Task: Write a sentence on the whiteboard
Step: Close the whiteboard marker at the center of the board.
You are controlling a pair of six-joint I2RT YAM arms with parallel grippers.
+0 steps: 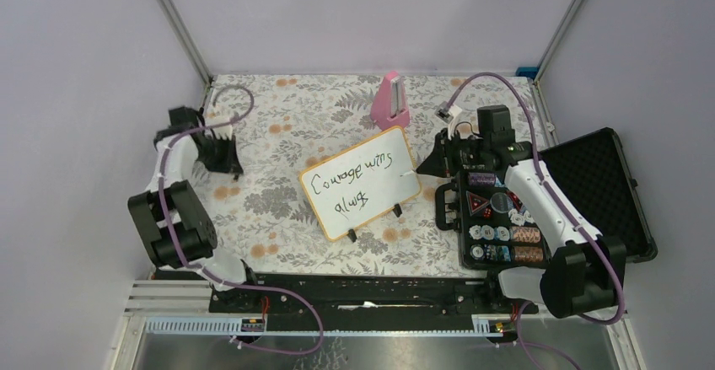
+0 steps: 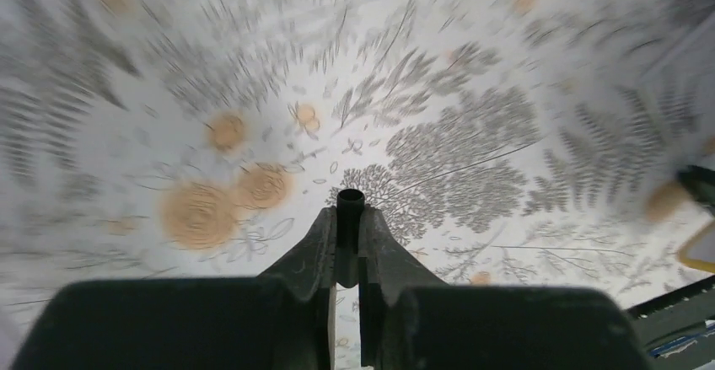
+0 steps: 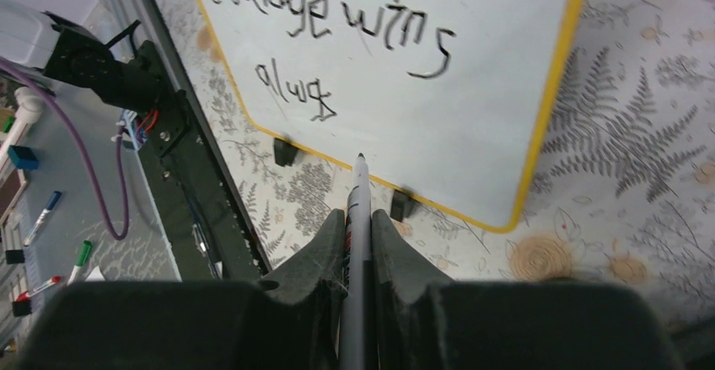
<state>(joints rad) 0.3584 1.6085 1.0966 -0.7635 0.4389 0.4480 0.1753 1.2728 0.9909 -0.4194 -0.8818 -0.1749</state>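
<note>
The whiteboard (image 1: pixel 361 183) lies tilted on the floral cloth, orange-rimmed, with two black feet. The sentence (image 1: pixel 352 174) reads "Courage wins" with a second, unclear line "alwa.." below. My right gripper (image 1: pixel 427 165) is at the board's right edge, shut on a grey marker (image 3: pixel 357 218). In the right wrist view the gripper (image 3: pixel 359 215) points the marker tip over the whiteboard's (image 3: pixel 481 92) rim, below the sentence (image 3: pixel 337 16). I cannot tell if the tip touches. My left gripper (image 1: pixel 226 161) is far left of the board. In its wrist view it (image 2: pixel 349 211) is shut on a black marker cap (image 2: pixel 350 206).
An open black case (image 1: pixel 603 186) with poker chips (image 1: pixel 502 233) stands right of the board, under the right arm. A pink object (image 1: pixel 390 100) stands at the back. Loose markers (image 3: pixel 80 254) lie beyond the table's front rail (image 1: pixel 354 290).
</note>
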